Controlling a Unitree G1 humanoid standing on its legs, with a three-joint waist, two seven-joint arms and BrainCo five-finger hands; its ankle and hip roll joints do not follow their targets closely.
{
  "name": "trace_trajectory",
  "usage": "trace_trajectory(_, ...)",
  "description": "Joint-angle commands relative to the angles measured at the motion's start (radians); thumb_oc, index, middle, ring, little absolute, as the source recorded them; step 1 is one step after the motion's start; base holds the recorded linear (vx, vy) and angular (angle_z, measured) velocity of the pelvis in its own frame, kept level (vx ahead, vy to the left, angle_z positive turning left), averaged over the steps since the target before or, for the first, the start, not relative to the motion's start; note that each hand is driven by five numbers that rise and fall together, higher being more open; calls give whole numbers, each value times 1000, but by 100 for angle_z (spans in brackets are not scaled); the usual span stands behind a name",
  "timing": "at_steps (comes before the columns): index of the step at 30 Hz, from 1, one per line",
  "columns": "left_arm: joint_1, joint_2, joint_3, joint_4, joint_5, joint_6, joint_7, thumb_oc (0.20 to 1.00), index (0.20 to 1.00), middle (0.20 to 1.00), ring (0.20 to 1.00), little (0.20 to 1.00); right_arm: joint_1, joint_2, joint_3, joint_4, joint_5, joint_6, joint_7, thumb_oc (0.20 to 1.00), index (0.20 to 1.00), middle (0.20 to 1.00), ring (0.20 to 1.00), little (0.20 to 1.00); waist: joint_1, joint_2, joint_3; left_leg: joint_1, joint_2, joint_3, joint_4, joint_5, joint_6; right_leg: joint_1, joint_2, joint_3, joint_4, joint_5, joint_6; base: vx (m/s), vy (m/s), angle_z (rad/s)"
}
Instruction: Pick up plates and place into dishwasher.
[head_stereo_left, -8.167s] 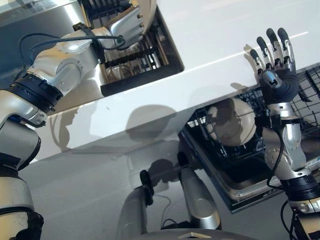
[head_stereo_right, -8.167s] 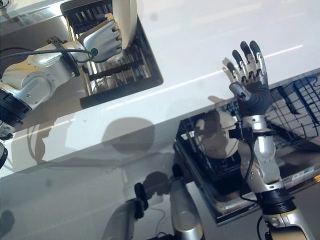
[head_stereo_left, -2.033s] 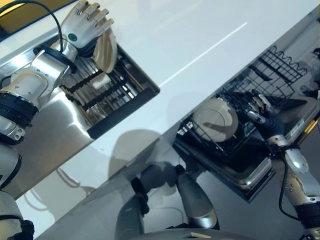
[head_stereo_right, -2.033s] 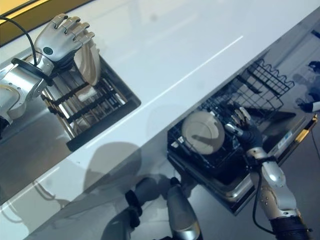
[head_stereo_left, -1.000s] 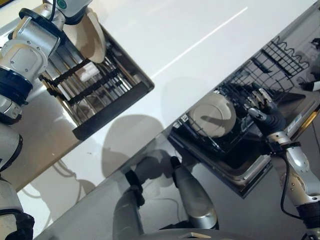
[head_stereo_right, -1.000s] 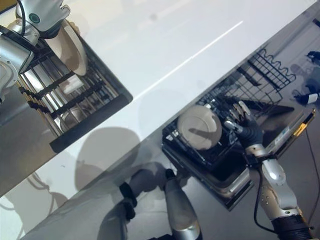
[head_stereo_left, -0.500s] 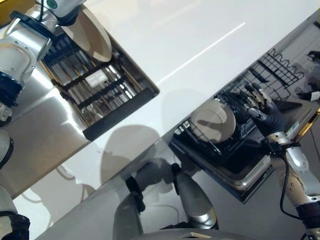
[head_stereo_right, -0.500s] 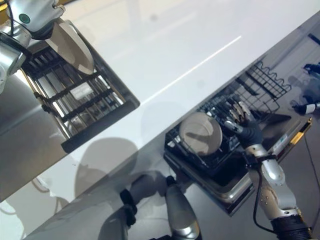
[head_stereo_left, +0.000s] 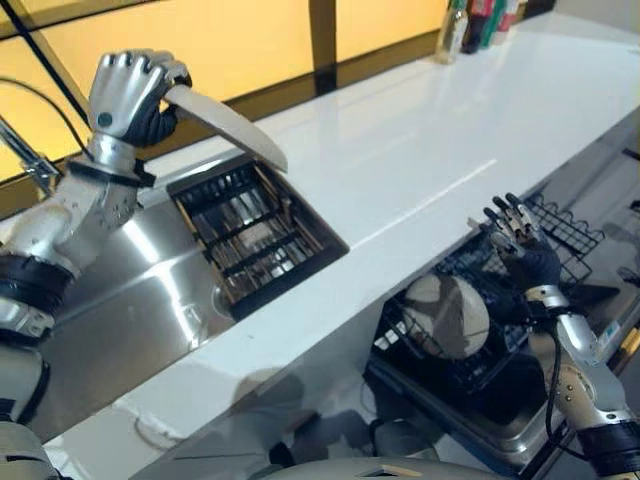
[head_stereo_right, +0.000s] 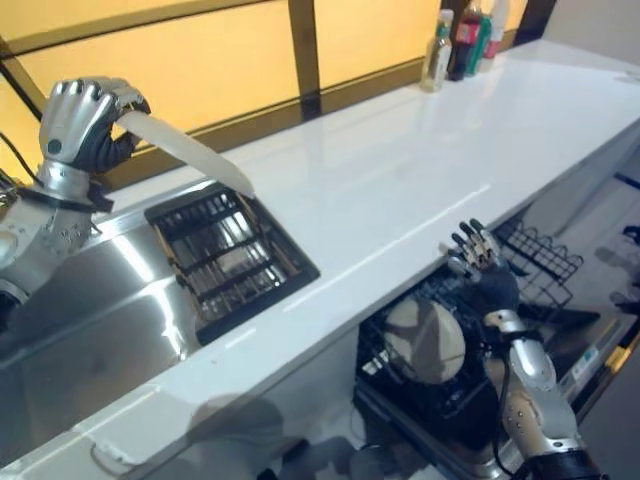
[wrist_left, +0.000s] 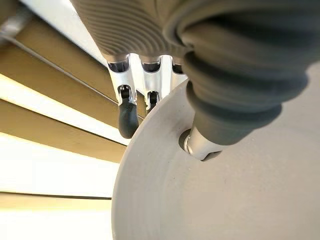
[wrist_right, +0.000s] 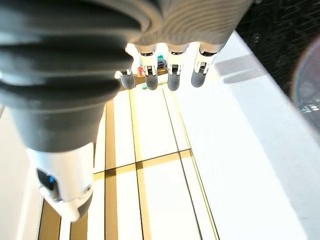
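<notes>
Over the sink's drying rack, my left hand now holds the plate lifted clear of the slots it stood in a moment ago. Left wrist view: fingers and thumb pinch its rim. At the white bench's front edge, my right hand hovers, fingers spread, beside the dishwasher basket already holding one plate; next comes the carry across
</notes>
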Motion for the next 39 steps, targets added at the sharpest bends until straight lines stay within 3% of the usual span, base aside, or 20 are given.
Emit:
trace_trajectory(1,38,-25,177,-73,-112,-57,-11,200,200,200,200,200,-23,21,-16,-70,-57,-68,-49,1000,1000,1000,1000,1000,6,-25,-49,13,16,-3,53,-107,9,-5,-59,42,-132,105,112,-78,53,8)
trace_trajectory(4,125,-92,260,-155,-173,-79,-43,200,200,200,200,200,-12,36,-38,-86,-112,-82,-103,1000,1000,1000,1000,1000,7,-24,-67,32,7,-5,31,-110,15,3,-57,47,-141,110,118,-75,49,1)
trace_trajectory(9,217,-242,309,-293,-250,-80,-106,200,200,200,200,200,-10,43,-58,-134,-189,-75,-98,1000,1000,1000,1000,1000,7,-24,-84,55,-12,-17,2,-115,27,4,-57,51,-138,119,129,-66,26,-3)
trace_trajectory(14,266,-413,257,-377,-315,-66,-172,200,200,200,200,200,-69,32,17,-148,-377,-56,-152,1000,1000,1000,1000,1000,26,-28,-90,58,-31,-30,2,-128,42,3,-63,49,-144,125,135,-48,-3,-1)
trace_trajectory(19,249,-518,187,-374,-346,-50,-215,200,200,200,200,200,-218,36,119,-139,-520,-11,-210,1000,1000,1000,1000,1000,44,-29,-92,66,-42,-31,-3,-136,51,7,-65,46,-153,130,138,-17,-12,-12)
trace_trajectory(28,250,-577,142,-410,-355,-7,-260,200,200,200,200,200,-336,80,192,-193,-567,70,-253,1000,1000,1000,1000,1000,69,-24,-93,69,-54,-47,2,-149,59,16,-68,38,-152,127,137,7,-3,3)
trace_trajectory(39,241,-580,132,-405,-338,38,-249,200,200,200,200,200,-413,97,244,-269,-587,104,-166,1000,1000,1000,1000,1000,89,-23,-101,78,-56,-64,-6,-148,60,27,-66,22,-154,124,133,10,-5,4)
